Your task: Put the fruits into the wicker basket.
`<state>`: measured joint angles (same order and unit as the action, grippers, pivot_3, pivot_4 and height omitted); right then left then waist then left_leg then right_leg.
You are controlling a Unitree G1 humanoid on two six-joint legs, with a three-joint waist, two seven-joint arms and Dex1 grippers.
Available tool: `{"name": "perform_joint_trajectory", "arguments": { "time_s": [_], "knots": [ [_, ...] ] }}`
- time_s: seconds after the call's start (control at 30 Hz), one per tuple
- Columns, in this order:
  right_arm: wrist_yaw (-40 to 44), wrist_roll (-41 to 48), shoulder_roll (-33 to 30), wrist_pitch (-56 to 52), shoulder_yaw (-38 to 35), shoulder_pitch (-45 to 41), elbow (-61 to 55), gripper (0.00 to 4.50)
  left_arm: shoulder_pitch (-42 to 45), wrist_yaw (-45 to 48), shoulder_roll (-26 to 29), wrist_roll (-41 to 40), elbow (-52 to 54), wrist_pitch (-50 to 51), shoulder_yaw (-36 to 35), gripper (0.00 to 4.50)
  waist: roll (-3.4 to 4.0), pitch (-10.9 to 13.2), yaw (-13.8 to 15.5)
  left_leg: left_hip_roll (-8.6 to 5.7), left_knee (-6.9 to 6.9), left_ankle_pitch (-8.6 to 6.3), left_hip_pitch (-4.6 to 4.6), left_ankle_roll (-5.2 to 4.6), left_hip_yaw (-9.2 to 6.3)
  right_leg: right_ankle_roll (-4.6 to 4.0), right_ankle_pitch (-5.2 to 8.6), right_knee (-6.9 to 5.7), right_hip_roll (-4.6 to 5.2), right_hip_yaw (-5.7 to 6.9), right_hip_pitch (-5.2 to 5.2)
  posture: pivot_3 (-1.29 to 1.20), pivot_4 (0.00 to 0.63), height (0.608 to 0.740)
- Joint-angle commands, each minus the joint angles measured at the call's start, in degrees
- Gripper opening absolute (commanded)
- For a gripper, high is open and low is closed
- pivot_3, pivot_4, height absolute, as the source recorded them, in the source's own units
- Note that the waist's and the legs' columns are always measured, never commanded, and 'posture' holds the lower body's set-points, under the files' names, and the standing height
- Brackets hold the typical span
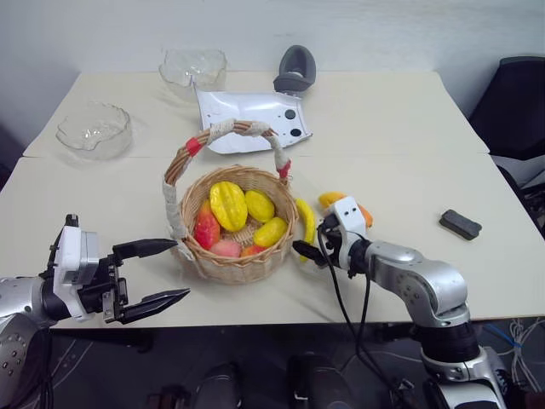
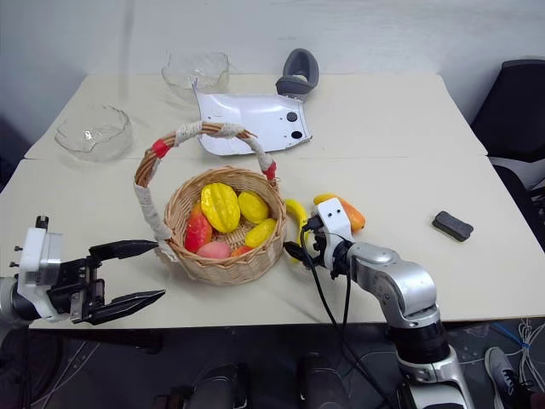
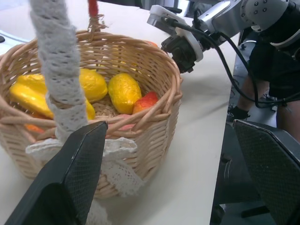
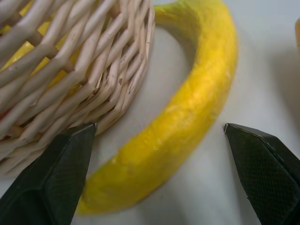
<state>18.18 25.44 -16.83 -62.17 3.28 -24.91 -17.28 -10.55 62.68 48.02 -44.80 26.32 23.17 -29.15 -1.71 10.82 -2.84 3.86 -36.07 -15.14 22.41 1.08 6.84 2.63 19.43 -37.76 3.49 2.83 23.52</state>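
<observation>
Since your right gripper (image 4: 159, 178) is spread wide around the banana (image 4: 187, 117) lying on the worktop against the wicker basket (image 1: 247, 264), closing could snag the weave, mate.

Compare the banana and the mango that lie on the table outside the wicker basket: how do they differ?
The banana is long, curved and all yellow; the mango is rounder, orange with a yellowish end. The banana lies right beside the wicker basket, following its wall; the mango lies farther out, past the banana. The open right gripper is at the banana, not the mango. Both rest on the table, not yet in the basket.
</observation>
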Motion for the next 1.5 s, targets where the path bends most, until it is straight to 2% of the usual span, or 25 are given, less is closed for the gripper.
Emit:
{"name": "perform_joint_trajectory", "arguments": {
  "time_s": [0.03,0.13,0.2,0.27,0.5,0.63,0.8,0.9,0.97,1.07,1.13,1.2,1.27,1.33,1.5],
  "knots": [
    [-1.29,2.19,4.12,-2.75,-2.17,-0.8,2.27,4.46,0.35,-0.87,-0.28,-0.46,1.22,-0.2,-0.62,4.5,-0.06,-0.04,-0.49,0.0,0.0,0.0,-0.02,0.0,0.0,0.0,0.0,-0.01,0.0,0.0,-0.01,0.0,0.15,0.74],
    [-2.3,2.41,6.42,-3.35,-4.31,-1.62,3.21,4.46,1.38,-1.26,-0.08,0.16,1.09,-0.85,-0.26,4.5,-0.07,-0.05,-0.63,0.03,0.04,0.01,-0.05,0.02,0.0,0.0,0.0,-0.03,-0.03,0.0,-0.01,0.0,0.15,0.74],
    [-2.41,3.28,6.91,-4.71,-6.43,-1.91,2.84,4.09,3.22,-1.71,0.81,-0.27,0.57,0.09,0.07,4.5,-0.07,-0.05,-0.55,0.03,0.04,0.01,-0.05,0.03,0.0,-0.01,0.0,-0.03,-0.03,0.0,-0.01,0.0,0.15,0.74],
    [-2.11,3.53,5.92,-5.65,-7.44,-1.78,2.06,3.6,5.24,-2.25,1.51,-0.69,0.21,1.16,0.69,4.5,-0.08,-0.05,-0.47,0.02,0.03,0.01,-0.03,0.03,0.0,0.0,0.0,-0.02,-0.02,0.0,-0.01,0.0,0.15,0.74],
    [-2.36,5.27,4.26,-8.0,-10.63,-1.36,-1.65,1.42,8.51,-3.34,1.46,-1.04,0.34,3.01,2.11,4.5,-0.07,-0.04,-0.5,0.0,0.06,0.01,-0.01,0.02,0.01,0.0,0.0,0.01,-0.01,-0.01,0.01,0.0,0.15,0.74],
    [1.61,7.79,-0.09,-7.87,-11.17,-0.08,-5.9,0.73,9.02,-3.69,1.3,-1.02,0.53,3.34,2.68,4.5,-0.06,-0.03,-0.42,0.0,0.1,0.0,0.01,0.02,0.01,0.0,0.0,0.04,-0.01,-0.01,0.04,0.0,0.15,0.74],
    [2.8,11.33,-3.94,-7.24,-17.88,-0.49,-8.78,0.62,9.33,-3.33,1.39,-1.2,0.2,3.84,2.66,4.5,-0.04,-0.02,-0.37,-0.01,0.09,0.0,0.03,0.02,0.02,0.0,0.0,0.06,-0.01,-0.01,0.04,0.0,0.15,0.74],
    [2.73,11.95,-4.93,-6.24,-19.74,-1.38,-8.83,0.62,9.29,-3.1,1.36,-1.26,0.12,3.98,2.53,4.5,-0.04,-0.02,-0.42,-0.01,0.1,0.0,0.02,0.02,0.02,0.0,0.0,0.06,-0.03,-0.01,0.05,0.0,0.15,0.74],
    [5.16,12.89,-7.7,-5.45,-20.32,-2.0,-9.34,0.62,9.04,-2.68,1.56,-1.5,0.1,4.28,2.28,4.5,-0.03,-0.01,-0.39,-0.01,0.1,0.0,0.03,0.02,0.03,0.0,0.0,0.06,-0.03,-0.02,0.05,0.0,0.15,0.74],
    [16.86,18.36,-18.53,-6.84,-20.45,-0.14,-11.05,0.62,7.65,-1.19,2.53,-1.97,-0.31,5.02,0.77,4.5,0.03,0.03,-0.24,-0.03,0.1,-0.01,0.05,0.0,0.03,0.0,0.0,0.12,-0.03,-0.02,0.04,0.0,0.15,0.74],
    [28.75,21.23,-28.86,-5.67,-18.89,3.74,-12.24,0.62,6.11,0.24,3.31,-2.1,-0.77,5.32,-0.71,4.5,0.04,0.03,0.11,-0.04,0.1,-0.05,0.09,-0.06,0.03,0.04,0.03,0.22,-0.02,0.0,0.04,0.0,0.15,0.74],
    [38.82,20.88,-37.81,-1.48,-16.17,7.59,-13.18,0.62,4.27,1.68,3.85,-2.09,-1.3,5.29,-2.56,4.5,0.04,0.03,0.38,-0.03,0.12,-0.09,0.07,-0.09,0.0,0.07,0.04,0.33,-0.04,0.02,-0.03,0.0,0.15,0.74],
    [44.96,18.25,-42.23,4.82,-11.86,8.6,-13.65,0.62,1.91,2.99,3.83,-1.71,-1.77,4.75,-5.22,4.5,-0.01,0.06,0.08,-0.03,0.13,-0.11,0.04,-0.11,0.02,0.08,0.05,0.36,-0.06,0.01,-0.05,0.0,0.15,0.74],
    [45.21,18.95,-39.44,7.33,-8.41,5.19,-13.42,0.62,-0.78,4.03,3.76,-1.04,-2.27,4.35,-7.86,4.5,-0.15,0.09,-0.79,0.0,0.1,-0.12,-0.02,-0.09,0.06,0.07,0.04,0.33,-0.09,-0.03,-0.06,0.0,0.15,0.74],
    [35.95,22.4,-22.96,3.35,-0.2,-8.7,-11.71,0.62,-7.59,5.92,2.86,-0.77,-2.61,4.54,-13.14,4.5,-0.13,0.15,-1.7,0.07,0.11,-0.01,-0.12,0.08,-0.02,-0.04,-0.03,0.17,-0.18,-0.11,0.01,0.0,0.15,0.74]
  ]
}}
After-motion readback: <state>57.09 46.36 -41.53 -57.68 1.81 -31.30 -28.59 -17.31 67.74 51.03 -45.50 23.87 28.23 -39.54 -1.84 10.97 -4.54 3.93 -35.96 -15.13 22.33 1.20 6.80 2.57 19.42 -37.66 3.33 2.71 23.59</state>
